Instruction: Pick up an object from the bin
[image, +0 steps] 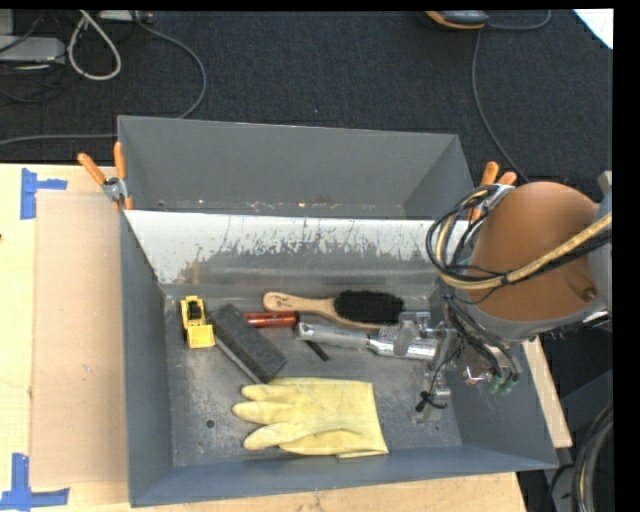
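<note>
Tool (434, 396) hung low at the bin's (300, 180) right, beside a silver piece (385, 343). Its grip state couldn't be told.

Yel glove (310, 420), wood-hdl brush (335, 305), yel toy truck (196, 323), blk block (247, 344)

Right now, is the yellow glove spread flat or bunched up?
Spread flat. The yellow glove lies open on the bin floor, its fingers separate and pointing left, cuff to the right.
</note>
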